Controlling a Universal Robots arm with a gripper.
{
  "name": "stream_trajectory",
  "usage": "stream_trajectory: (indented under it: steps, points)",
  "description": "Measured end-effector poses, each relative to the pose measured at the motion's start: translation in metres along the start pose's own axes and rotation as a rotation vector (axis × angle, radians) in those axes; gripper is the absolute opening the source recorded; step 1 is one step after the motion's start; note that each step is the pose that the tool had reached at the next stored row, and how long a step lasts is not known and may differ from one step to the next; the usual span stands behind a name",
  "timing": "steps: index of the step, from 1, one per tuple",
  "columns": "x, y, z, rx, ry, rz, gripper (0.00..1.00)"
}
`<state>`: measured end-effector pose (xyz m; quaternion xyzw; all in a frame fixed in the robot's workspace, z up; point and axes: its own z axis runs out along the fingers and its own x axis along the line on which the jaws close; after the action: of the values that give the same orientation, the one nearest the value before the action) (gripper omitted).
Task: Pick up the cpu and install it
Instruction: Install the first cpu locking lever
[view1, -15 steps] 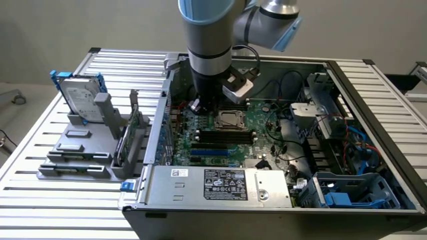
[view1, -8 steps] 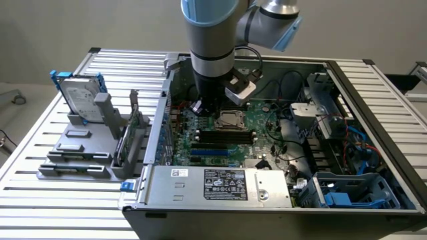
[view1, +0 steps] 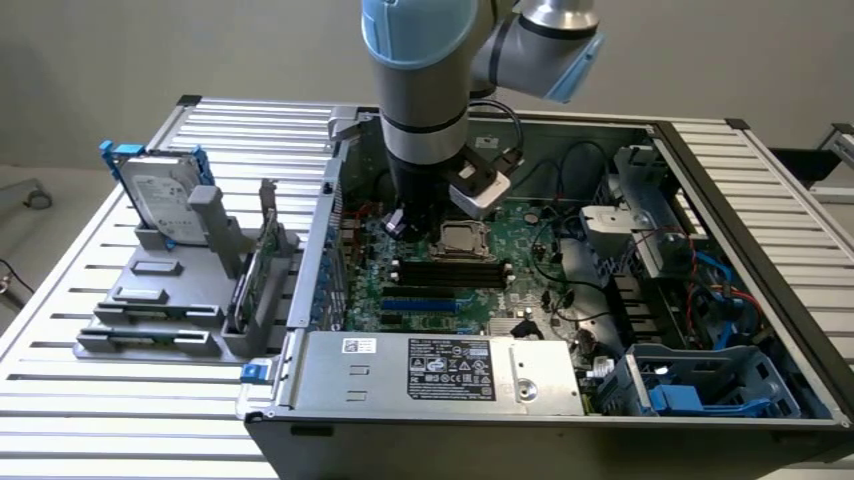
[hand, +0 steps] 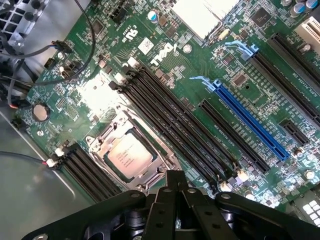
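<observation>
Setting: slatted metal tabletop (view1: 80, 400) against a plain grey wall; an open PC case (view1: 561, 420) lies on it, motherboard (view1: 534, 290) facing up.
Side rack: grey fixture (view1: 167, 300) on the exterior view's left of the case, carrying a hard drive (view1: 160, 200) with blue brackets, standing upright.
Arm: reaches down into the case from above, over the socket area.
Gripper (hand: 174, 176): jaws pressed together, nothing pinched between them; tip hangs just beside the socket's edge in the wrist view, apart from the chip.
Cpu (hand: 129, 154): sits flat in the socket (hand: 131, 150), silver top with print facing up, square to the frame around it. In the exterior view it shows as a pale square (view1: 462, 238) just beside the arm's lower end.
Socket frame: metal frame surrounds the chip; whether the retention lever is latched, cannot tell.
RAM slots (hand: 170, 115): black, empty, beside the socket.
Progress (judgement): pick-up and placement look done, since the chip lies in the socket and the jaws are empty. Seating depth and locking remain unconfirmed.
</observation>
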<state>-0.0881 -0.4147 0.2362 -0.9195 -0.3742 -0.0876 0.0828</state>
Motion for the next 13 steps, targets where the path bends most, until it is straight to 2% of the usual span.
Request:
stream_trajectory:
  steps: [13]
  points:
    - [-0.006,-0.0001,0.0177,-0.0018,0.0011,0.008,0.11]
